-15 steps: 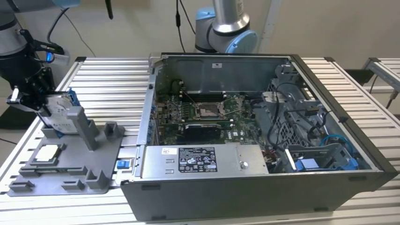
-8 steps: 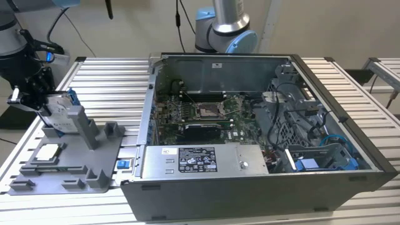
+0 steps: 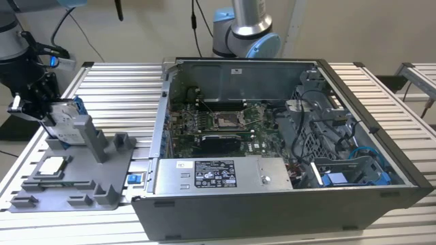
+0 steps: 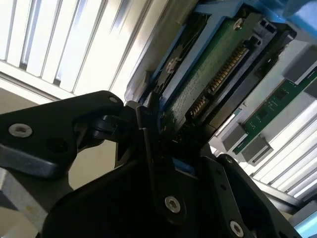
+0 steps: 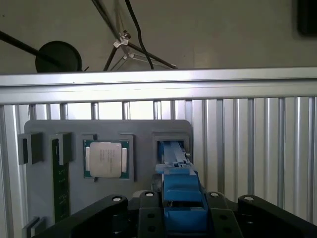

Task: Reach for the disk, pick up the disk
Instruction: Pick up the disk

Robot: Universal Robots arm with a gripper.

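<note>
Gripper (image 5: 181, 197) is closed on the upper end of the disk (image 3: 61, 121); both wrist views show the blue frame pinched between the fingers. Reach done, grasp made. Lift judged unfinished: the lower end sits at or in a slot of the grey tray (image 3: 75, 190), at the exterior view's left, well apart from the computer case (image 3: 272, 214). Cannot tell if it has cleared the slot. Disk stands on edge, long axis near vertical, labelled face toward the exterior camera. Chip (image 5: 105, 158) lies flat in a neighbouring pocket.

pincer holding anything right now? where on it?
Yes, the disk: the pincer is shut on its blue-framed edge, as both wrist views show. The disk stands upright in a slot of the grey fixture.
</note>
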